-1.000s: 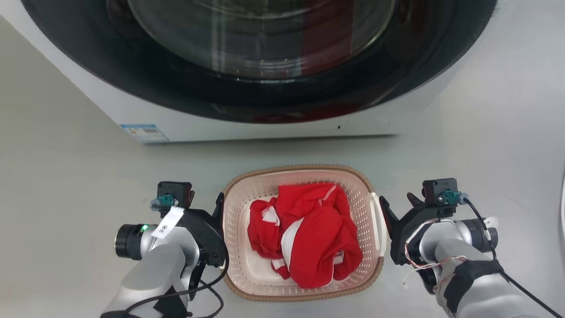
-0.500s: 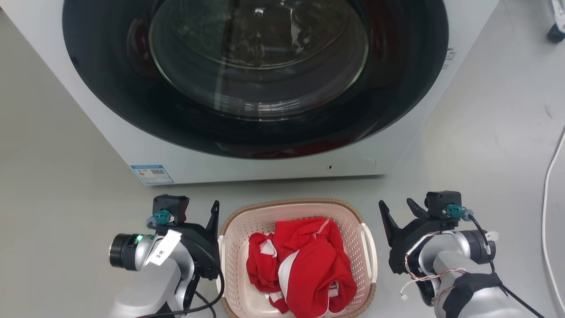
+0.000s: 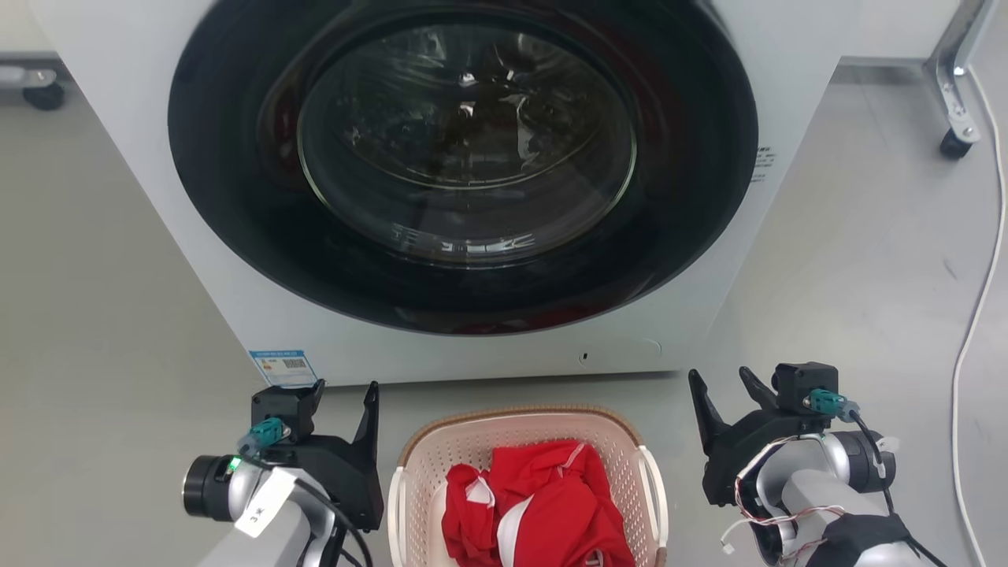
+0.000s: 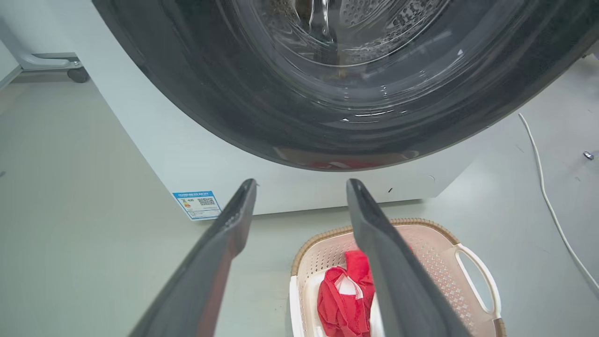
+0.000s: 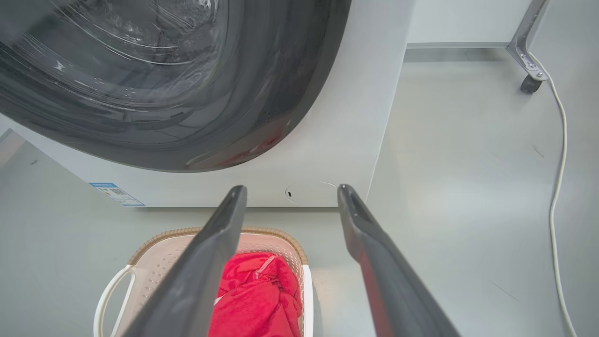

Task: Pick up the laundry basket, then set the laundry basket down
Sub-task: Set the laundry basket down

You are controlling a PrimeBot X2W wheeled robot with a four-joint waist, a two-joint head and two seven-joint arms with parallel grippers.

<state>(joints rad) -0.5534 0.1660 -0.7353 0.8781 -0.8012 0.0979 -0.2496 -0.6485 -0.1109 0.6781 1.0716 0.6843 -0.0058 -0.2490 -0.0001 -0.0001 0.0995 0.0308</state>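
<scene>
The laundry basket (image 3: 521, 415), cream with a brown woven rim, sits on the grey floor in front of the washing machine and holds red clothes (image 3: 543, 504). In the head view my left gripper (image 3: 345, 387) hangs open just left of the basket, apart from its white handle. To the right, my right gripper (image 3: 718, 376) is open too, with a gap to the other handle. The left wrist view looks past the left gripper (image 4: 302, 183) down on the basket (image 4: 421, 223). Left of the right gripper (image 5: 292, 188) lie the basket (image 5: 187, 231) and clothes (image 5: 255, 299). Nothing is between either pair of fingers.
A white washing machine (image 3: 118, 157) with a closed dark round door (image 3: 465, 181) stands close behind the basket. A white cable (image 3: 976, 315) runs along the floor at the right. Caster wheels (image 3: 953, 143) of a metal frame stand at the far right and far left (image 3: 43, 94).
The head camera has risen and tilted up, so the basket sits lower in view. Both grippers have drawn away from the basket's handles and lifted; the basket stays on the floor.
</scene>
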